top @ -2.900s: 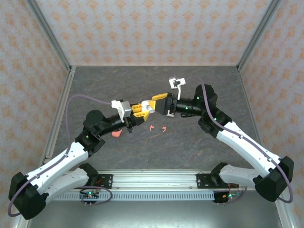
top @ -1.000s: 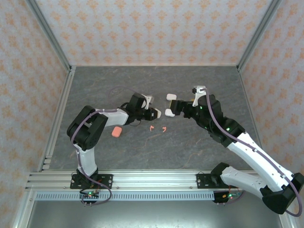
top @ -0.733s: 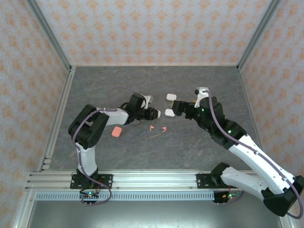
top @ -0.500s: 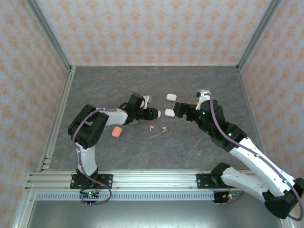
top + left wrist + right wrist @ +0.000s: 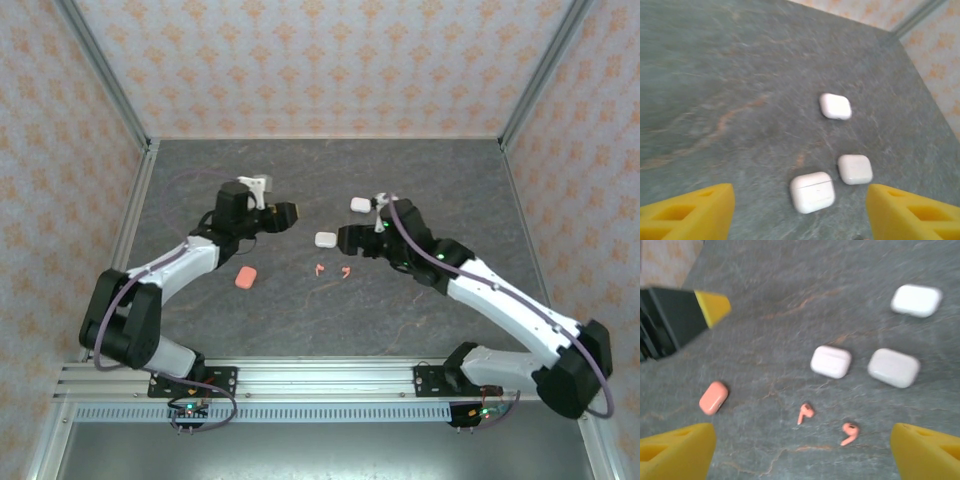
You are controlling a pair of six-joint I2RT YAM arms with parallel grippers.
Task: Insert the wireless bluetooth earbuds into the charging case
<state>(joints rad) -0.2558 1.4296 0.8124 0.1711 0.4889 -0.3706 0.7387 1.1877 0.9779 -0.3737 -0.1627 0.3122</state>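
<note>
**Earbuds loose on table; both grippers open**

Left gripper [image 5: 287,215] is observed with jaws spread wide and nothing held, left of the white cases. Right gripper [image 5: 343,240] is likewise spread and holding nothing, just right of the first white case [image 5: 831,361]. A second white case [image 5: 893,368] is noted beside the first on its right, and a third white case [image 5: 916,300] farther off. Two coral earbuds are recorded lying on the grey table [image 5: 400,330], just near of these cases: left earbud [image 5: 805,412] and right earbud [image 5: 850,433], apart. A coral case [image 5: 713,397] is seen well to their left.
</note>
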